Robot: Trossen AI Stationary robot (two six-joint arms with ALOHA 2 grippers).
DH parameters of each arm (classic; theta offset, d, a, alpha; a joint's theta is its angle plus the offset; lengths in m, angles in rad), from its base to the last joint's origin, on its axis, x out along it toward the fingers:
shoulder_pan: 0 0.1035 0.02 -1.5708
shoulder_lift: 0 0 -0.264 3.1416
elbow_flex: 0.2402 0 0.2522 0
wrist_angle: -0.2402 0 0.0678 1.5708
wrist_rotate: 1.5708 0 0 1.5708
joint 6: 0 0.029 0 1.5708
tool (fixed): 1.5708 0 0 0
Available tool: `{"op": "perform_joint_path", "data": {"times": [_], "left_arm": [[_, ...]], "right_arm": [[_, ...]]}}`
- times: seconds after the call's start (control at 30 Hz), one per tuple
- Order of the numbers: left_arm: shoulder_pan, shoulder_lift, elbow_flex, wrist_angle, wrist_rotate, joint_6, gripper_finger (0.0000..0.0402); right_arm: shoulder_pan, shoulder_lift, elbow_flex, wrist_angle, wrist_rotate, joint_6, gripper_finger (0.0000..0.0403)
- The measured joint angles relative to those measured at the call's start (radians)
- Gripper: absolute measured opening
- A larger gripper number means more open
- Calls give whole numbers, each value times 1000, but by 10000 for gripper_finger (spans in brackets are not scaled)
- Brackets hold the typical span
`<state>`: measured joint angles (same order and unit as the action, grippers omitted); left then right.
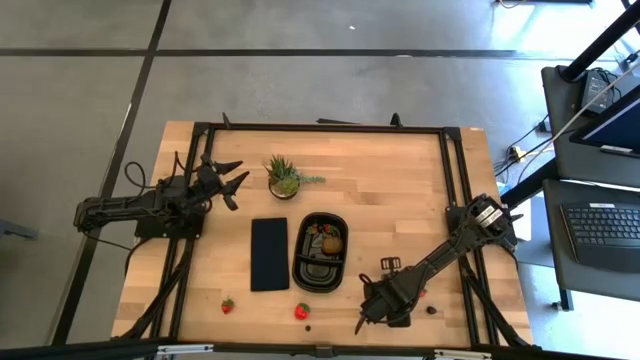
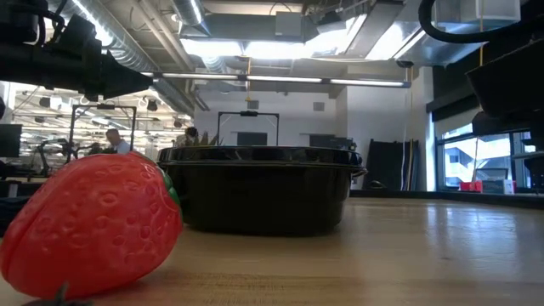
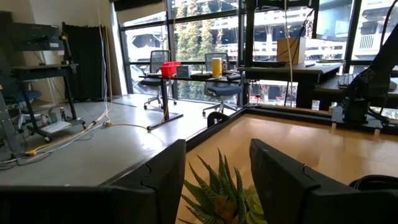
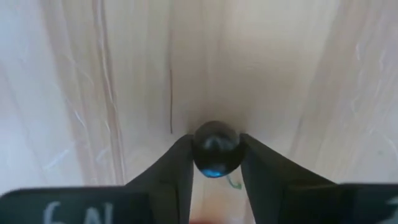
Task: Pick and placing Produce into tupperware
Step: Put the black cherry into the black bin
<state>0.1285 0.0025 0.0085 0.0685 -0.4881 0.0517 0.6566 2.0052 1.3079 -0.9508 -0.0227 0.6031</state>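
My right gripper points down near the table's front edge, right of the black tupperware, and is shut on a tiny dark round berry. In the tupperware lie a strawberry and a brown kiwi-like fruit. Two strawberries rest on the wood near the front edge; the second looms large in the low view. Loose dark berries lie on the table. My left gripper waits open at the far left, level, facing the potted plant. My right gripper pinches the dark berry between its two fingertips, one on each side of the berry's round middle. The fingers come from above, pointing down at the wood. Whether the berry rests on the table or is clear of it, I cannot tell.
A flat dark panel lies left of the tupperware. A black frame runs round the table's far and side edges. Something small and red shows beside the right arm. Bare wood lies at the far right.
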Motion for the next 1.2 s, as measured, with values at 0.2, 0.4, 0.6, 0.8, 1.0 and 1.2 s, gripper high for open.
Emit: {"op": "perform_joint_path", "data": {"times": [0.2,0.4,0.6,0.8,1.0,1.2], "left_arm": [[0,0,0,0,0,0,171],[0,0,0,0,0,0,171],[0,0,0,0,5,2,171],[0,0,0,0,5,7,171],[0,0,0,0,4,9,171],[0,0,0,0,4,10,171]], "right_arm": [[-14,-3,0,0,-1,68,112],[-63,-36,36,-41,128,101,117],[-147,-52,190,-135,222,23,115],[-246,-55,301,-30,338,-121,120],[-353,-47,261,340,325,-351,121],[-422,-17,186,470,230,-421,122]]}}
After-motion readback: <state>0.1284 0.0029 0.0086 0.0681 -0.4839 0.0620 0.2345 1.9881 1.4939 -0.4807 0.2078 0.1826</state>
